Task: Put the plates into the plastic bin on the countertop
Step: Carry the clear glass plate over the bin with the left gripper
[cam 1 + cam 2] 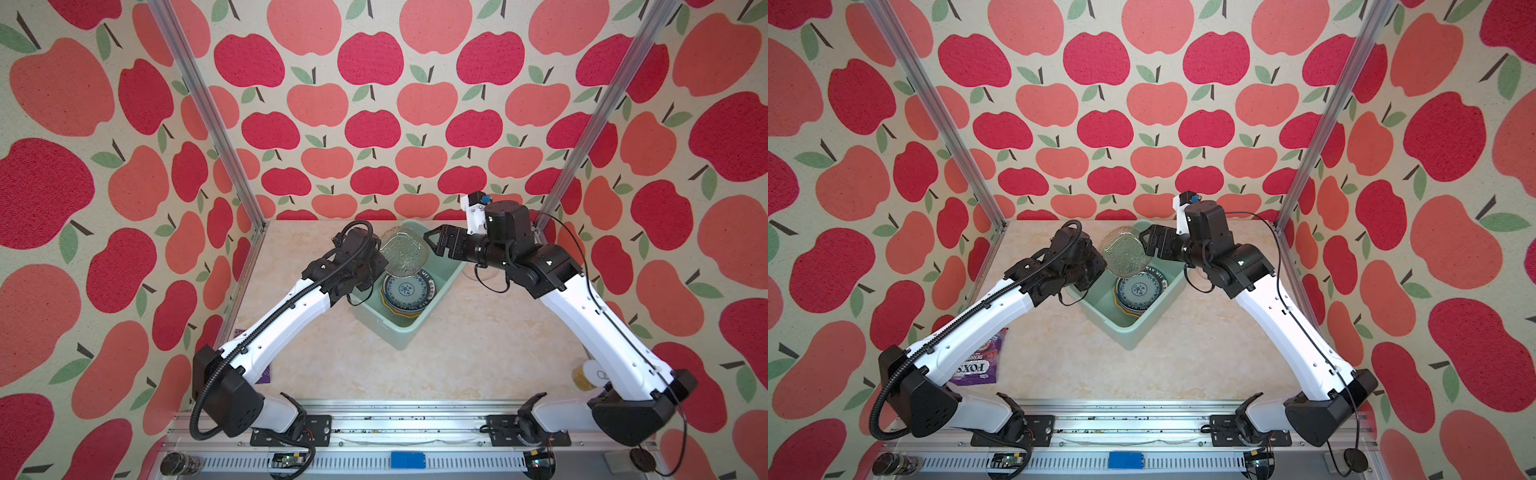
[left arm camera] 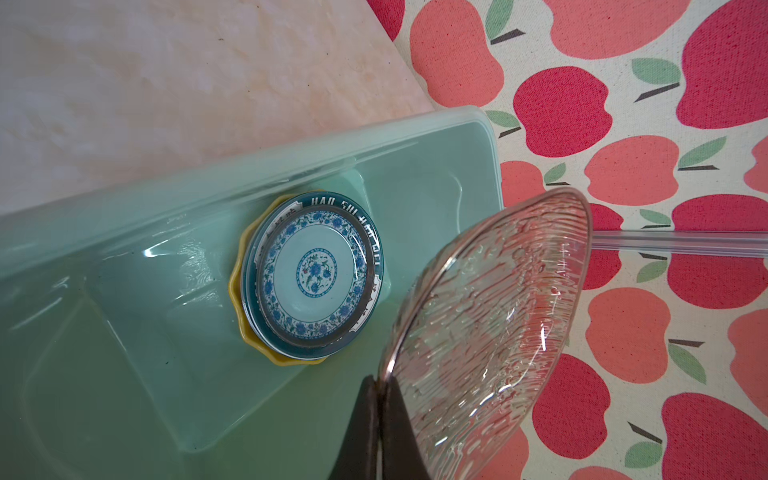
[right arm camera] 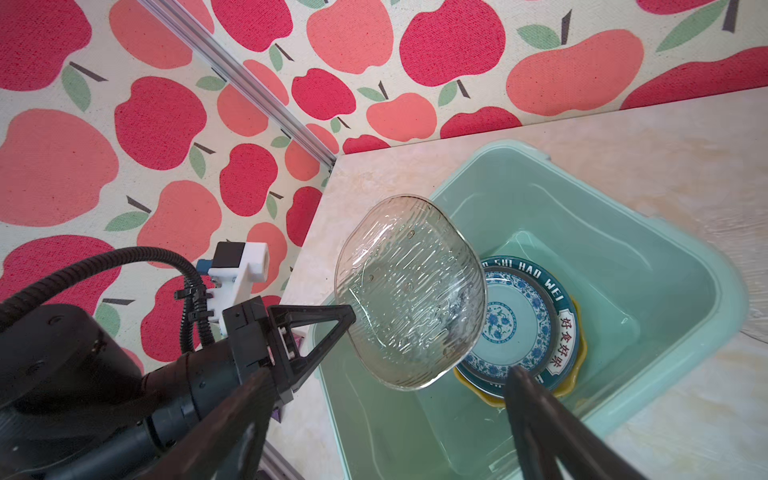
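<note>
Left gripper [image 2: 378, 384] was pinched shut on the clear glass plate [image 2: 490, 332] rim, tilted above the plastic bin [image 2: 124, 249]. Stacked plates [image 2: 316, 274] sat inside the bin. Right gripper [image 1: 431, 244] was wide, empty, above the bin. Probably best: level, lower onto stack, then release.

A robotics lab booth: aluminium rails [image 1: 208, 112], apple-print cloth walls [image 1: 374, 124], mock marble countertop [image 1: 457, 353].

Beneath the patterned plate [image 2: 316, 274] the stack [image 3: 563, 328] is mostly hidden; only a rim of the yellow plate [image 2: 236, 299] shows, at seven o'clock in both top views. The clear glass plate [image 1: 404, 251] covers the stack's twelve o'clock edge. My left arm [image 1: 976, 322] hides part of the purple bag [image 1: 976, 368]. The fingers [image 3: 540, 419] of my right gripper [image 3: 390, 372] are blurred and cropped.
</note>
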Tool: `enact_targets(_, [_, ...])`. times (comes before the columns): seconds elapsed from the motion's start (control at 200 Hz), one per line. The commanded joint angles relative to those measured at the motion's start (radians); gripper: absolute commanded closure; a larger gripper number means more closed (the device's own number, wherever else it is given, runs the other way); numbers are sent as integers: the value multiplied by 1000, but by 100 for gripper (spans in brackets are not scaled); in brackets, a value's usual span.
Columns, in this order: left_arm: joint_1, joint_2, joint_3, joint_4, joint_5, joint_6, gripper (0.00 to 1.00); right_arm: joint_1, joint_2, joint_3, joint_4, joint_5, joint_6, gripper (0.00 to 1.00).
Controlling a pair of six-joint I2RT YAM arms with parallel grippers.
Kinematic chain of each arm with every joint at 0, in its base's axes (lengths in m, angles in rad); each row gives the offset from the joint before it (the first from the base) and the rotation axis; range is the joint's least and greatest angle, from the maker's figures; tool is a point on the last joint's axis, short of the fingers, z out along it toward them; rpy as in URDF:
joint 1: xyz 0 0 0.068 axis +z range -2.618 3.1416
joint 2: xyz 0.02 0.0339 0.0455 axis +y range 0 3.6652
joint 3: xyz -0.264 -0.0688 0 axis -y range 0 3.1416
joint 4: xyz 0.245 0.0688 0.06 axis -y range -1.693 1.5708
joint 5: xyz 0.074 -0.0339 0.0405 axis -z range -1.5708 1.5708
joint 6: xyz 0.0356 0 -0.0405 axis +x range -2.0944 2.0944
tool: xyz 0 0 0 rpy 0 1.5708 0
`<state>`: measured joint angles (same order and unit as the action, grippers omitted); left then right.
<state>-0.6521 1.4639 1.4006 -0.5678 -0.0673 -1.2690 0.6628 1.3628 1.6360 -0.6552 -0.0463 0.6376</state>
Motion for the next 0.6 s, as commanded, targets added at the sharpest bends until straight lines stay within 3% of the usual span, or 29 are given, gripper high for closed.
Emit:
enact_targets(0.0, [-36, 58, 74, -27, -82, -126, 100, -34, -47, -8, -1, 27, 12, 10])
enact_targets(0.27, [-79, 141, 80, -39, -165, -268, 100, -101, -62, -10, -10, -5, 6, 10])
enact_targets(0.595, [-79, 216, 70, -51, -161, -270, 100, -114, -45, 6, -25, -21, 3, 10])
